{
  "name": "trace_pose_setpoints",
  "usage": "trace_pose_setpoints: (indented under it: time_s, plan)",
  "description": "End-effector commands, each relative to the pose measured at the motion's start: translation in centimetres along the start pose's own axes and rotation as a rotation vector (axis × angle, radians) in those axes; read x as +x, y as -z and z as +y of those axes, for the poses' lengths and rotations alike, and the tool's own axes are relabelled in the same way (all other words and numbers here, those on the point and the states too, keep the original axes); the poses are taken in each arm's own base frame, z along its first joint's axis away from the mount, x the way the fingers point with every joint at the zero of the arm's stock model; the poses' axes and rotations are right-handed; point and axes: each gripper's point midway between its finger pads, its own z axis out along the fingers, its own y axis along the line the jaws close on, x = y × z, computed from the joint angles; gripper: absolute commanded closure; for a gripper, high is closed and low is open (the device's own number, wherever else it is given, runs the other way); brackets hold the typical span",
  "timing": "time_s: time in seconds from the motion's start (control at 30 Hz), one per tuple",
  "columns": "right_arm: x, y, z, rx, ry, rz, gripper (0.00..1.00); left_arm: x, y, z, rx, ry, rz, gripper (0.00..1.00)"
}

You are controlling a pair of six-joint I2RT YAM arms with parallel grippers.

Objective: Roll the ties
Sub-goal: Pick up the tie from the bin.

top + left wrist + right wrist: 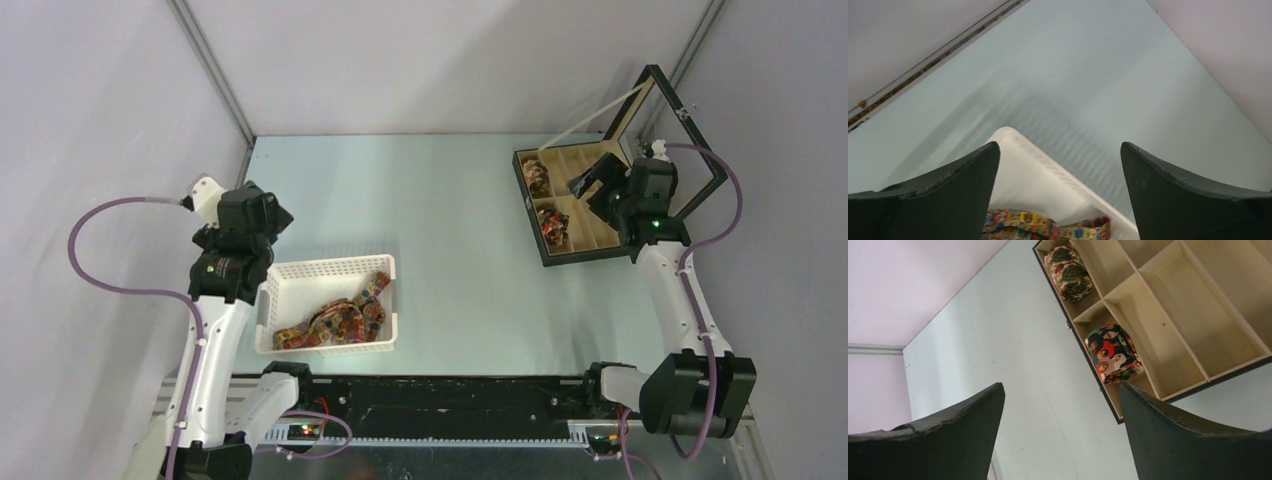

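Loose patterned ties (335, 322) lie heaped in the white perforated basket (330, 270) at the near left; a strip of one tie (1048, 227) shows between my left fingers. Two rolled ties (537, 176) (553, 224) sit in the left compartments of the black box (590, 255); the right wrist view shows both coils (1069, 273) (1112, 353). My left gripper (1060, 150) hangs open above the basket's far left corner, holding nothing. My right gripper (1062, 390) is open over the middle of the box, empty, its fingertips (1148, 410) wide apart.
The box's glass lid (665, 130) stands open against the right wall. Several cream compartments (1193, 325) of the box hold nothing. Grey walls close in the table at the back and on both sides.
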Motion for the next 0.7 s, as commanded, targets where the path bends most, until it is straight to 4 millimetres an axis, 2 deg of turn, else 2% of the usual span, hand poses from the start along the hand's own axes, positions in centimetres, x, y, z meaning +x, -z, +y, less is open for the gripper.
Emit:
trace_pose_setpoints:
  time_s: [0.0, 0.17, 0.3, 0.4, 0.47, 0.57, 0.6, 0.63, 0.67]
  plan:
    - [-0.1, -0.2, -0.6, -0.045, -0.033, 0.089, 0.13, -0.5, 0.9, 0.8, -0.001, -0.106, 0.002, 0.04]
    - [0.0, -1.4, -1.6, -0.046, -0.038, 0.117, 0.13, -2.1, 1.8, 0.7, 0.055, -0.082, -0.096, 0.04]
    - [-1.3, -1.2, -2.3, 0.007, 0.016, 0.042, 0.14, -2.2, 2.4, 1.0, 0.076, -0.092, -0.120, 0.01]
    - [-1.7, -0.8, -1.3, -0.013, 0.156, -0.003, 0.15, -2.3, 2.4, 1.2, 0.080, -0.101, -0.136, 0.00]
    - [-1.4, -0.8, -0.1, -0.047, 0.238, -0.012, 0.14, -1.6, 2.3, 1.1, 0.101, -0.125, -0.120, 0.00]
    - [-0.6, -1.0, 2.3, -0.134, 0.296, 0.016, 0.08, -0.4, 2.0, 0.7, 0.139, -0.165, -0.083, 0.00]
    - [0.0, -1.5, 2.5, -0.130, 0.322, 0.039, 0.07, 0.0, 1.9, 0.5, 0.155, -0.170, -0.069, 0.00]
    - [0.9, -1.4, 4.4, -0.141, 0.373, 0.056, 0.05, 0.5, 1.7, 0.4, 0.162, -0.177, -0.054, 0.00]
    - [1.1, -1.7, 5.4, -0.136, 0.433, 0.061, 0.05, 0.8, 1.6, 0.4, 0.163, -0.180, -0.049, 0.00]
